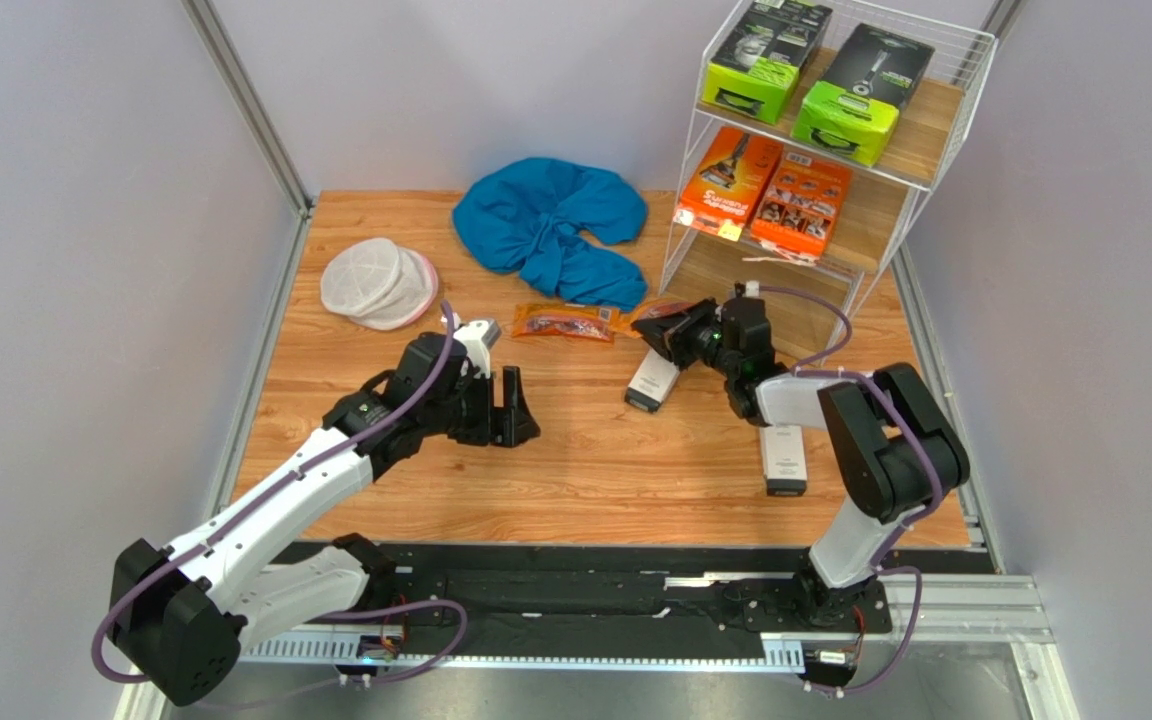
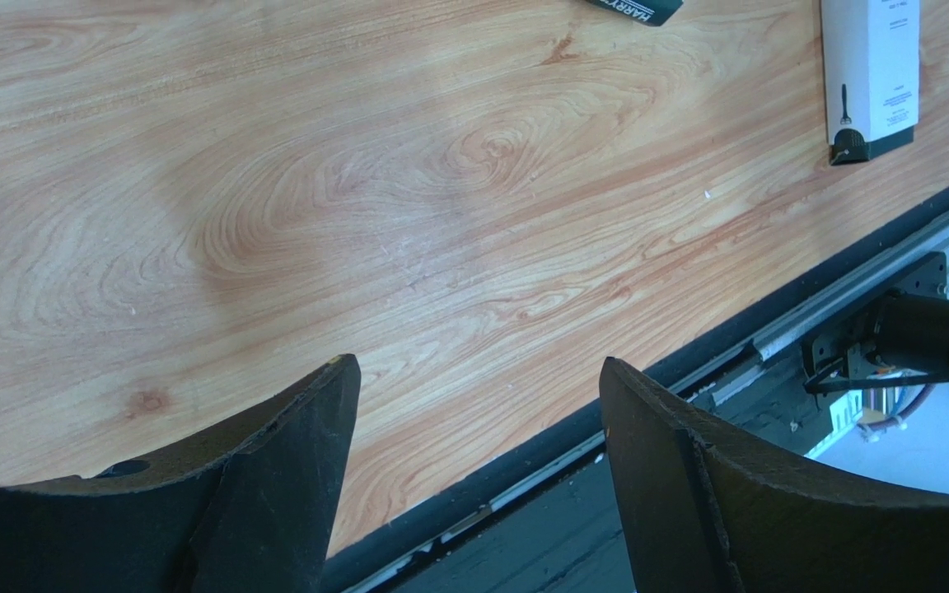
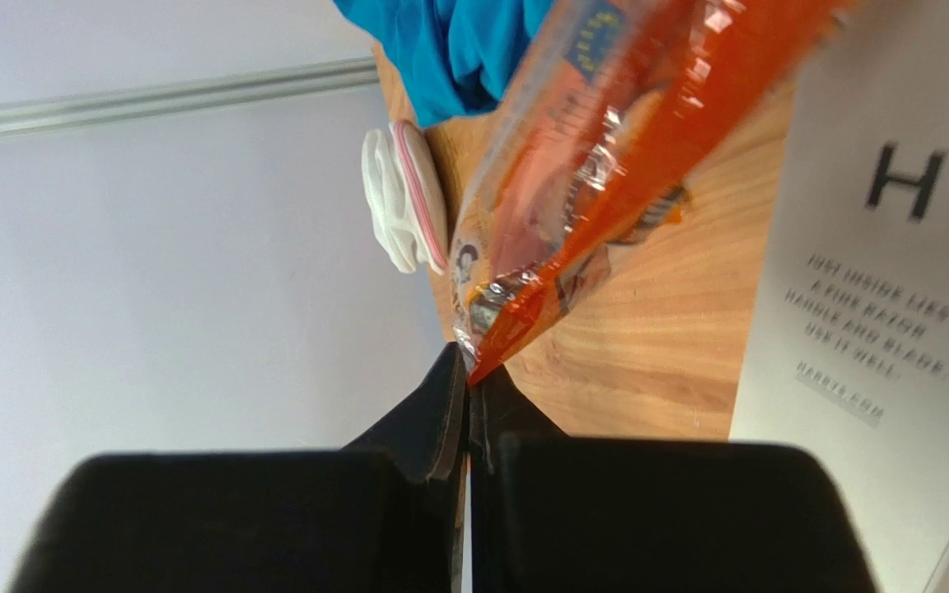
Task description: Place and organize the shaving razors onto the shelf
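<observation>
My right gripper (image 3: 470, 371) is shut on the corner of a clear orange-trimmed bag of razors (image 3: 603, 161); from above that gripper (image 1: 683, 326) sits at the foot of the shelf (image 1: 946, 143) with the bag (image 1: 657, 312). Another orange-trimmed bag (image 1: 564, 321) lies on the table to its left. Two slim white boxes (image 1: 653, 383) (image 1: 785, 459) lie flat nearby. Lime-green boxes (image 1: 808, 75) stand on the top tier, orange cartons (image 1: 766, 188) on the middle one. My left gripper (image 1: 519, 408) (image 2: 480, 371) hangs open and empty over bare wood.
A blue cloth (image 1: 552, 225) and a round white mesh pouch (image 1: 376, 282) lie at the back of the table. The black rail (image 2: 715, 371) runs along the near table edge. A white box (image 2: 869, 74) lies right of the left gripper.
</observation>
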You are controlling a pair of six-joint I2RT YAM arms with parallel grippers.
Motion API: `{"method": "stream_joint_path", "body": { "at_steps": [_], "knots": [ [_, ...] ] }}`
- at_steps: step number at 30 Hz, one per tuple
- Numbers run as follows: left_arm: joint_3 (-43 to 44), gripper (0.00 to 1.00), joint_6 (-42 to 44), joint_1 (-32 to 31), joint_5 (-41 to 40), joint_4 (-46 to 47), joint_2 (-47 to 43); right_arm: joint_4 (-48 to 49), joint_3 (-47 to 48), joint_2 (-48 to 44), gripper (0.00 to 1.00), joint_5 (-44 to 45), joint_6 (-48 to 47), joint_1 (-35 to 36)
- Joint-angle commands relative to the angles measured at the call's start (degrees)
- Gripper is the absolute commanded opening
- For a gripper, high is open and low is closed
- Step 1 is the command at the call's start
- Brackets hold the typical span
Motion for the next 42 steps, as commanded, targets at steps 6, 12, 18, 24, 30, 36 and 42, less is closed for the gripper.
{"method": "stream_joint_path", "body": {
  "at_steps": [6,12,18,24,30,36,42],
  "knots": [
    [2.51,0.81,-0.75,0.23,2.88,5.22,0.66,-14.78,-2.94,-14.37,0.00,0.01,-9.53,4.59],
    [1.65,0.82,-7.14,1.72,12.97,17.59,4.26,-22.40,-11.57,-30.64,0.00,-4.99,-14.80,7.40],
    [-3.45,0.82,-18.39,2.07,26.33,39.82,8.57,-35.34,-15.44,-53.49,0.00,-9.39,-18.50,9.16],
    [-5.47,0.82,-31.14,2.07,37.59,56.53,14.90,-44.49,-12.63,-63.53,0.00,-13.18,-23.07,9.08],
    [-10.13,0.83,-50.74,0.23,39.18,78.23,19.37,-39.33,-12.28,-61.70,0.00,-16.69,-23.34,9.16],
    [-10.66,0.82,-60.25,-4.78,36.46,88.98,23.60,-39.22,-11.49,-60.90,0.00,-14.59,-24.04,9.34],
    [-10.40,0.79,-53.41,-7.51,31.80,74.51,19.49,-39.05,-10.61,-61.51,0.00,-13.18,-24.04,9.34]
  ]
}}
